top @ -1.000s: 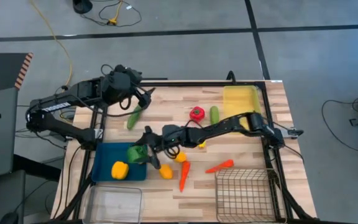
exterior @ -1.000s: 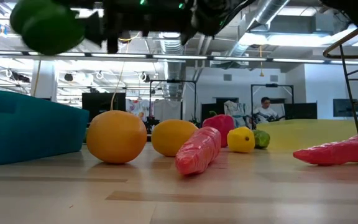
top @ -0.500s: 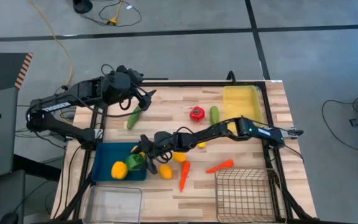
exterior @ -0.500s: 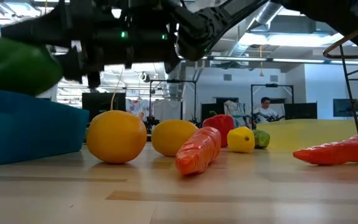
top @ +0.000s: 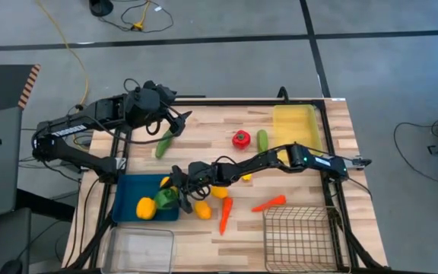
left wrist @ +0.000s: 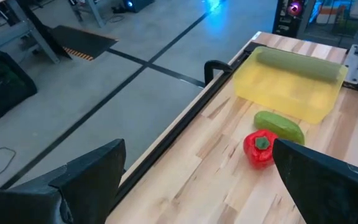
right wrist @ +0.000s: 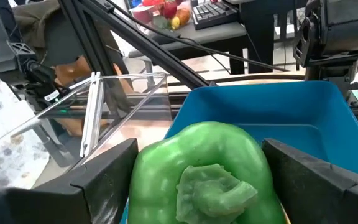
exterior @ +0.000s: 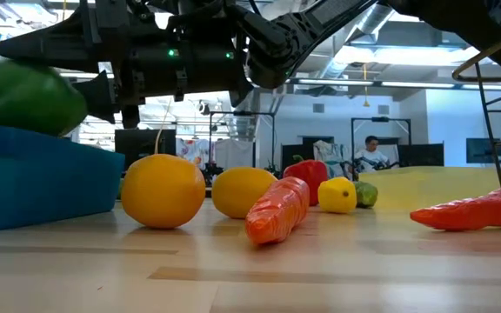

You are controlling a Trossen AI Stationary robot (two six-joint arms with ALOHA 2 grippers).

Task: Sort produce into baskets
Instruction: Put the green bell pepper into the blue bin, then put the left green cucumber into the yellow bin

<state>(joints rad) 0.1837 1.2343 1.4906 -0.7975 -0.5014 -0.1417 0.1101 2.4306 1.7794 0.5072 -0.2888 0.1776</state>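
Observation:
My right gripper (top: 170, 195) reaches across the table from the right and is opening around a green bell pepper (right wrist: 199, 167) over the blue tray (top: 131, 190). The pepper also shows in the low view (exterior: 26, 96) at the height of the tray's rim (exterior: 42, 174). A yellow pepper (top: 145, 207) lies in the tray. My left gripper (top: 179, 119) is open and empty at the far left, above a green cucumber (top: 163, 144) that lies on the table. My right gripper has the green pepper's two opposite sides (right wrist: 143, 174) between its two fingers (right wrist: 107, 180). The stem end (right wrist: 213, 186) faces back toward the wrist. The fingers come from the table's right, slanting down. The tray's rim hides the pepper's underside.
Two lemons (top: 202, 210) (top: 220, 191) and two carrots (top: 225, 216) (top: 268, 203) lie mid-table. A red pepper (top: 240, 138) and a cucumber (top: 262, 140) lie beside the yellow tray (top: 295, 125). A wire basket (top: 299, 237) and a clear bin (top: 139, 247) stand at the near edge.
My right gripper has gone toward the table's left edge and down with the green pepper, from well above the blue tray to the height of its rim, and has slowed in the last half second. The pepper stays between the fingers.

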